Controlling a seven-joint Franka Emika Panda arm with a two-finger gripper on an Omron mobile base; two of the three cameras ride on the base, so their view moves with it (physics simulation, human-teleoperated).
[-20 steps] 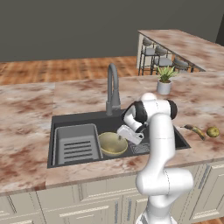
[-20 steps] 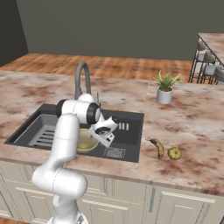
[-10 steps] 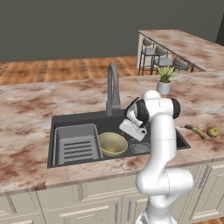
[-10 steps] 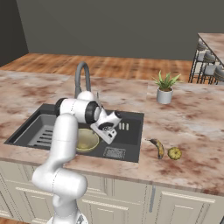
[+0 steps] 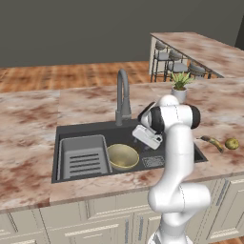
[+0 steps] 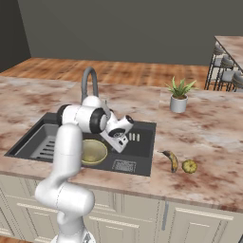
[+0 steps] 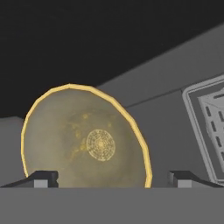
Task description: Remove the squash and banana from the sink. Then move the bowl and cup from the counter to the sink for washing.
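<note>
- Kitchen counter (image 5: 28, 143) of mottled pink stone is being viewed, with the dark sink (image 5: 86, 129) set into it and a faucet (image 5: 122, 95) behind.
- Bowl (image 5: 122, 156) is being seen inside the sink, just beside the ribbed tray (image 5: 83, 157).
- Gripper (image 7: 111, 180) is being held beside the bowl, jaws spread wide, nothing gripped.
- Banana (image 6: 171, 160) and squash (image 6: 189, 165) are being seen on the counter right of the sink, near each other.
- Potted plant (image 6: 179, 96) is being noted further back.
</note>
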